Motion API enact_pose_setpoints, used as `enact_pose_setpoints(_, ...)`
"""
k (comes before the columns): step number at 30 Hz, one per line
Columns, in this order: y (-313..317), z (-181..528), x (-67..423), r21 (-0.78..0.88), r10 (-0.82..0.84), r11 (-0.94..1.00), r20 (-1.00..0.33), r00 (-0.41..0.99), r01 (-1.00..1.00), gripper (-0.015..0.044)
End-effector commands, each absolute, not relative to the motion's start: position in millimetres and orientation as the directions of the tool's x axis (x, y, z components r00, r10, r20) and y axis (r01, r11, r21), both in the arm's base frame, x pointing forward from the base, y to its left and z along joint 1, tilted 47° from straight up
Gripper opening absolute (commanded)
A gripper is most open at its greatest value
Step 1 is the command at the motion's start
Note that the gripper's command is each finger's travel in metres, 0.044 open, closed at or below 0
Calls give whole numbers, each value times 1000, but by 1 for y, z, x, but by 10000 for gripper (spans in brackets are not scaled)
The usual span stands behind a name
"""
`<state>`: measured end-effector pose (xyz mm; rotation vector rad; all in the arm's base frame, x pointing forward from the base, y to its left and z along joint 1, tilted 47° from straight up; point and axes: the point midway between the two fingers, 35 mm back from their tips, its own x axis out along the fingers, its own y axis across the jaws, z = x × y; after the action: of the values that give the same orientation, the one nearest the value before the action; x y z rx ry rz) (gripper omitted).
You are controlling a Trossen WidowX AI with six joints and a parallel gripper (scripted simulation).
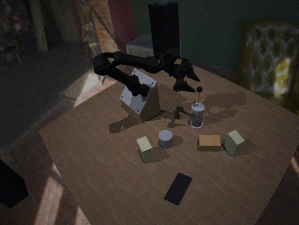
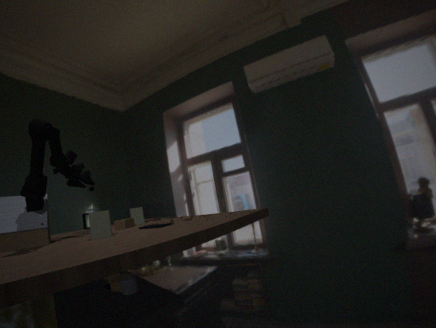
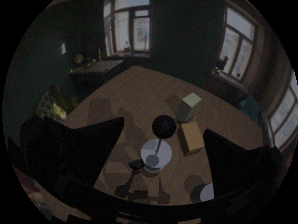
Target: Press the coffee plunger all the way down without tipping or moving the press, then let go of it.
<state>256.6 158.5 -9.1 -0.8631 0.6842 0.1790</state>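
The coffee press (image 1: 197, 116) (image 3: 154, 156) is a small glass cylinder standing upright on the wooden table (image 1: 90, 153). Its plunger rod is raised, topped by a black knob (image 1: 199, 89) (image 3: 164, 124). My gripper (image 1: 194, 84) (image 2: 88, 183) (image 3: 162, 152) is open and empty. It hovers just left of the knob and slightly above it, not touching. In the wrist view the knob and press lie between the two dark fingers, below the camera.
A grey cylinder (image 1: 165, 138), two pale green blocks (image 1: 145, 149) (image 1: 234, 142), an orange block (image 1: 209, 142) and a flat black slab (image 1: 178, 188) lie in front of the press. The arm's wedge base (image 1: 139, 98) stands left of it.
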Motion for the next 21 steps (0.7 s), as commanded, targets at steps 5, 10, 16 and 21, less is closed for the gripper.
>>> enact_pose_setpoints(5,154,-20,266,-643,-127,643,-625,770,-416,440)
enact_pose_setpoints(10,153,-25,272,-644,-127,643,-624,771,-415,440)
enact_pose_setpoints(16,152,-26,273,-644,-127,643,-623,772,-414,361)
enact_pose_setpoints(21,152,-26,273,-644,-127,643,-623,772,-414,230)
